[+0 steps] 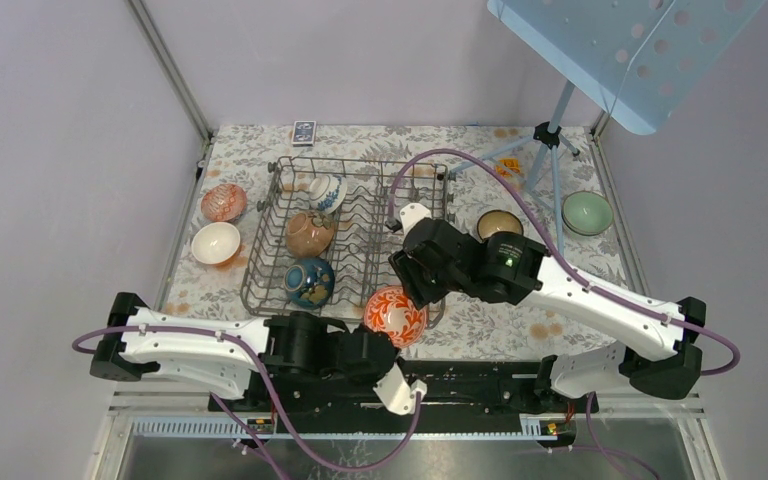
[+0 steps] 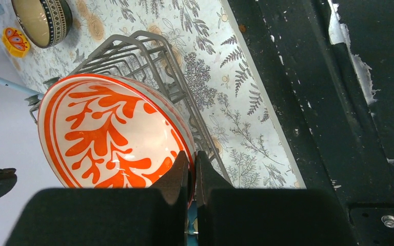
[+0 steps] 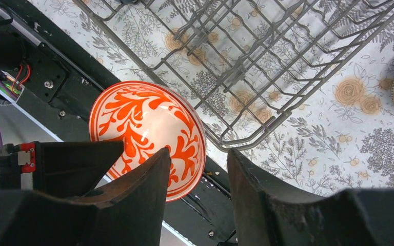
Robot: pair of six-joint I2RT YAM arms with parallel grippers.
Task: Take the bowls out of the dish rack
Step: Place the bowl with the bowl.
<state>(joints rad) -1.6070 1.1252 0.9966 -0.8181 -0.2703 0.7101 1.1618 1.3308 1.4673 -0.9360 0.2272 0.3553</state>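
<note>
An orange-and-white patterned bowl is held tilted in the air above the near right corner of the grey wire dish rack. My left gripper is shut on this bowl's rim. My right gripper hovers just above the same bowl, open, with the bowl's edge showing below the gap between its fingers. Inside the rack sit a brown bowl, a blue bowl and a white-and-blue bowl.
Left of the rack lie a red-patterned bowl and a white bowl. To its right are a dark bowl and a green bowl. A tripod stands at the back right, a card box at the back.
</note>
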